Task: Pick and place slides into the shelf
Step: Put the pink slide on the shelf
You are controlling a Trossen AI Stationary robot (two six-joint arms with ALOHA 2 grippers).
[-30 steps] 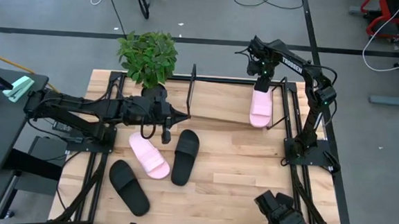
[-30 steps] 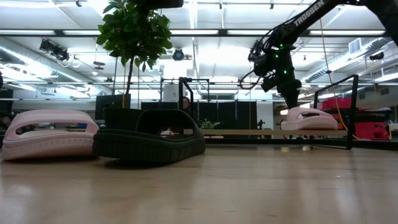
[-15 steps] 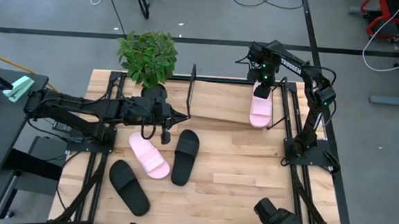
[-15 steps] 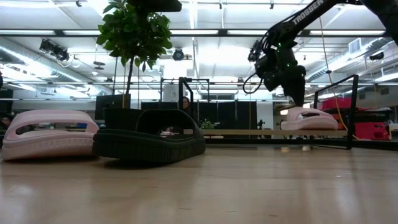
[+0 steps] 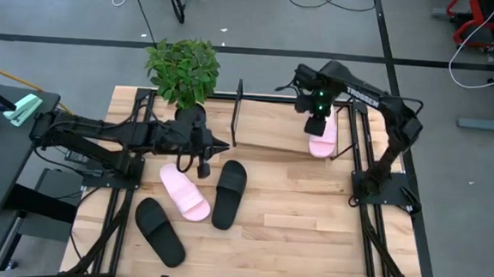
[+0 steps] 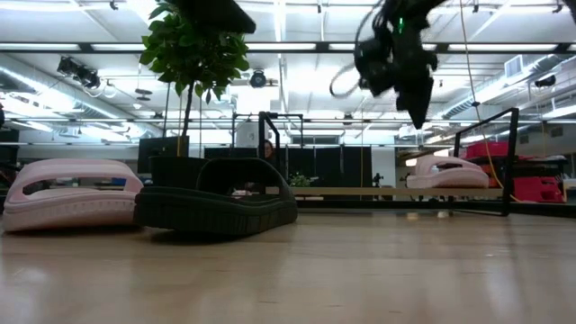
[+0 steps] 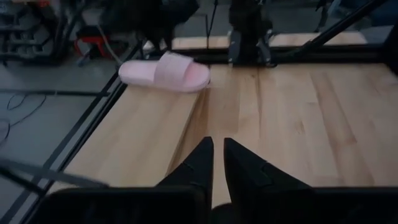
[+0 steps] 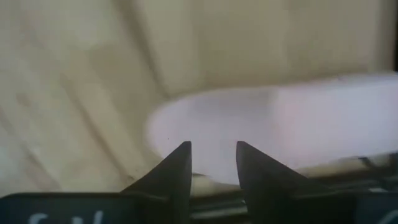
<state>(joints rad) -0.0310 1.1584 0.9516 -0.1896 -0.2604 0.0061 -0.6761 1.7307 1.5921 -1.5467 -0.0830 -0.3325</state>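
Observation:
A light pink slide (image 5: pixel 323 143) lies flat on the shelf's wooden base (image 5: pixel 273 127), by the right end frame (image 5: pixel 348 132). It also shows in the low view (image 6: pixel 447 171). My right gripper (image 5: pixel 316 128) hangs above it, a little open and empty (image 8: pixel 212 155), well clear in the low view (image 6: pixel 419 115). On the table lie a second pink slide (image 5: pixel 183 192) and two black slides (image 5: pixel 230 193) (image 5: pixel 160 231). My left gripper (image 5: pixel 219 145) is shut and empty (image 7: pixel 216 155), beside the shelf's left end frame (image 5: pixel 236 112).
A potted plant (image 5: pixel 182 70) stands at the table's far edge, left of the shelf. Black arm mounting frames run along the left (image 5: pixel 115 191) and right (image 5: pixel 371 215) table edges. Bare wood lies between the slides and the right frame.
My right gripper has risen from the pink slide on the shelf, high above it, and gone a little toward the table's near-left. The slide stays on the shelf base.

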